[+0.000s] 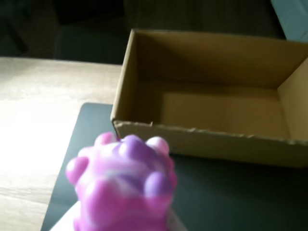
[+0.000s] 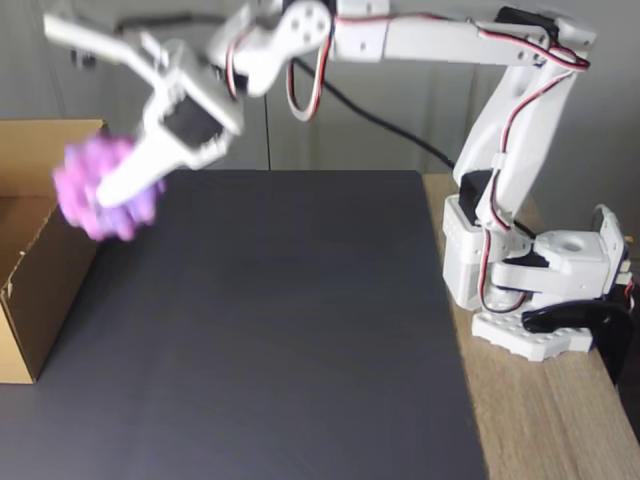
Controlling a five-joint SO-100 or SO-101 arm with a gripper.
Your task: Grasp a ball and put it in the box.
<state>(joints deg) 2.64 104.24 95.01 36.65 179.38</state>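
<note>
- Ball (image 2: 98, 187) in the air just beside the box (image 2: 40, 300) rim, not yet over it.
- Tool (image 2: 110, 195) clamped on ball.
- Ball looks soft, light; bumps give purchase; grip across the middle.

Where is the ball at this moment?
In the fixed view the ball is held in the gripper above the dark mat, at the left, just beside the box rim.
</note>
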